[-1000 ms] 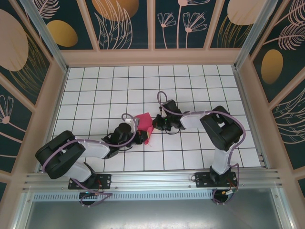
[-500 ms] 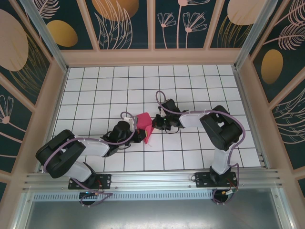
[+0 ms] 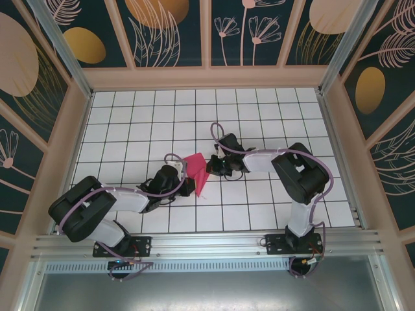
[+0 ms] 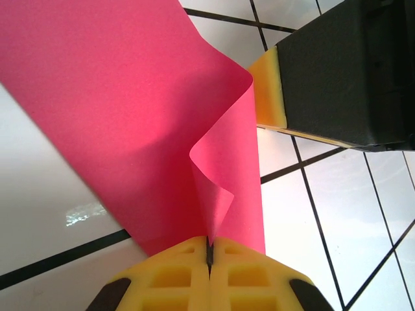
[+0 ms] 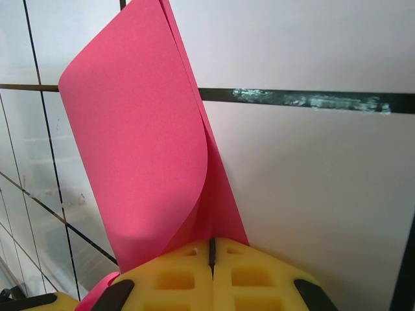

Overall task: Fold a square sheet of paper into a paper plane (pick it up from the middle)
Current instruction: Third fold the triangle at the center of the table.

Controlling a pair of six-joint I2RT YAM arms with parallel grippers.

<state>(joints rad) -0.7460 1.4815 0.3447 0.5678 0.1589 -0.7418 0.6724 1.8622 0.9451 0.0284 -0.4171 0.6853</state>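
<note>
Square sheet of paper [image 3: 196,170]: red-pink, mid-table, between both arms. Left gripper [image 4: 209,251] and right gripper [image 5: 211,249] are each clamped tight on an edge. Change: the sheet now curls much the same as a second ago. Judgement: an early fold is forming and no plane is shaped yet.

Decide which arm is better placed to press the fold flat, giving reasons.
Probably right: the right pincer is shut where the two curled layers of the paper meet; the left pincer pinches one buckled edge.
</note>
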